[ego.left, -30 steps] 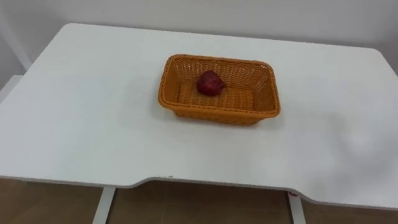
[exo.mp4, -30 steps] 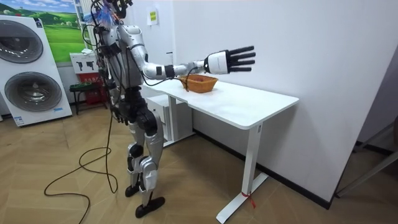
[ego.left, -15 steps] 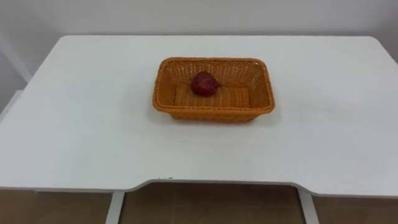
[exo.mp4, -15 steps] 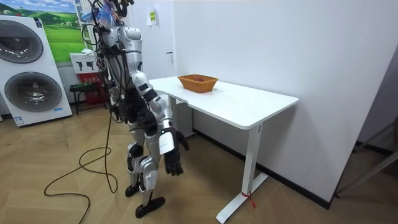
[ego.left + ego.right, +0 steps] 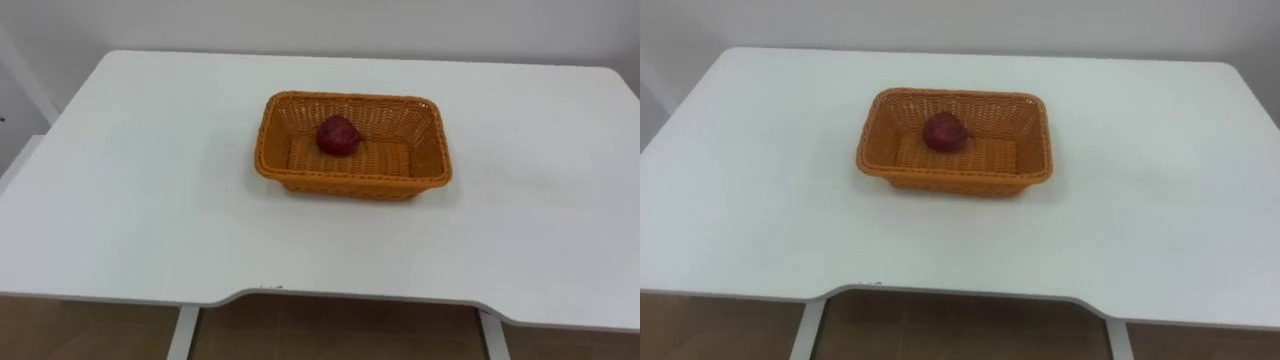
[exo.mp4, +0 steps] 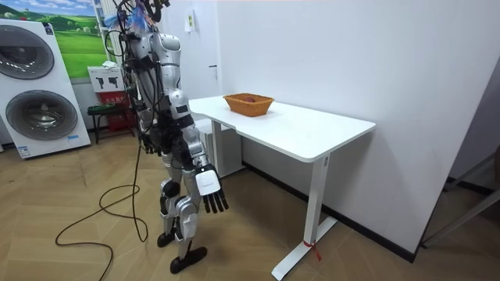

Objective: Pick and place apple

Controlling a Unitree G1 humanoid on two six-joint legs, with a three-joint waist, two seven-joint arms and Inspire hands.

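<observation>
Hanging low beside the robot's leg, the right robot hand (image 6: 208, 187) has its fingers straight and spread, holding nothing. Well apart from it, up on the white table (image 5: 150, 200), the dark red apple (image 5: 338, 134) lies in the far left part of an orange wicker basket (image 5: 350, 186). A washing machine (image 6: 35, 86) stands at the room view's left, on the wooden floor (image 6: 94, 234).

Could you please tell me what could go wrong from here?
The right hand hangs open below the table top; raised, it might knock the edge. The apple lies in the basket near its far wall, so reaching fingers could catch the rim and shove the basket.
</observation>
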